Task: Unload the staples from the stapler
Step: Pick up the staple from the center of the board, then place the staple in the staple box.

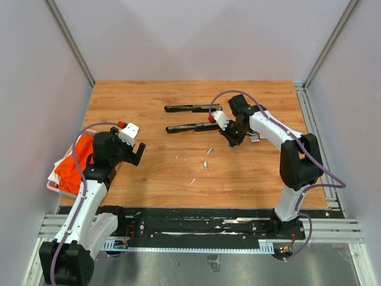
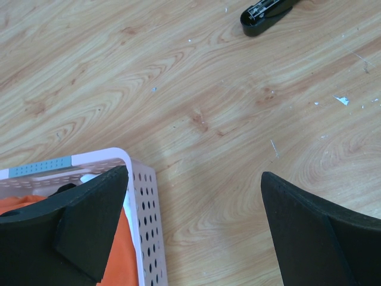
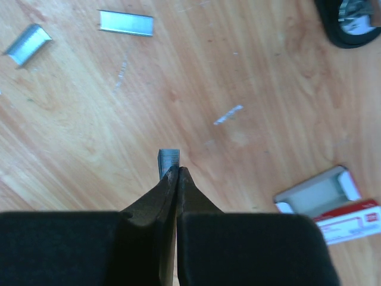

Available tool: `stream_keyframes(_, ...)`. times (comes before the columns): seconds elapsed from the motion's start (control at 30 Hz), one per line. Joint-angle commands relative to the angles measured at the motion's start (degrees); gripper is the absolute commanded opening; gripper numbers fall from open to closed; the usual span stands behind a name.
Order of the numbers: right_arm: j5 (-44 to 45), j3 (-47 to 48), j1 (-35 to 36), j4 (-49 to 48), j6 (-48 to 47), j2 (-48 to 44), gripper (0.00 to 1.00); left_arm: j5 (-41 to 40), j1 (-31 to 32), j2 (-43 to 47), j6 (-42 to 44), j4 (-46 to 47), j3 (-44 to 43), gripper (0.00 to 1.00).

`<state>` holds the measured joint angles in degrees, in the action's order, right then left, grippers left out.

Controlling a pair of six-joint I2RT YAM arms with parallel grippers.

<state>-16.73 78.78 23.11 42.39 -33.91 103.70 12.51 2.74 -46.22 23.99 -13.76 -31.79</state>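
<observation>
While the right gripper (image 3: 177, 171) holds its jaws pressed together on a short stub of staples (image 3: 168, 158), the left gripper (image 2: 194, 173) hangs with jaws spread wide.

Nearest, the left gripper hovers over the corner of a pink basket (image 2: 146, 196) of orange cloth (image 2: 122, 250) at the table's (image 1: 172, 185) left edge. The staples are silvery-grey ridged strips. The right wrist view shows the pinched stub, two loose strips (image 3: 126, 22) on the wood and an open white-and-red box (image 3: 333, 202); from above these are mere flecks. Farther off, the top view shows two staplers, each splayed into a long black bar, while the left wrist view catches only one black tip. Bare wood lies between the arms and beyond the staplers.
</observation>
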Motion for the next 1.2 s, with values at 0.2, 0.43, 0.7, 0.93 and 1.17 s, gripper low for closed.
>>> stream_keyframes(0.2, 1.7, 5.2, -7.5, 2.4, -17.4, 1.3, 0.01, 0.4, -0.4, 0.6, 0.4, 1.3, 0.3, 0.98)
stream_keyframes(0.43, 8.6, 4.5, -9.5, -2.6, -28.8, 4.2, 0.01, 0.2, -0.4, 0.6, 0.4, 1.3, 0.3, 0.98)
stream_keyframes(0.7, 10.4, 6.2, -12.2, -6.1, -34.1, 7.7, 0.01, 0.2, -0.4, 0.3, 0.5, 1.5, 0.5, 0.98)
stream_keyframes(0.93, 11.1, 4.7, -13.8, -10.1, -38.3, 8.8, 0.01, 0.3, -0.4, 0.1, 0.5, 1.6, 0.5, 0.98)
stream_keyframes(1.17, 10.9, 3.3, -15.0, -10.9, -40.7, 9.5, 0.01, 0.2, -0.4, -0.1, 0.5, 1.5, 0.4, 0.98)
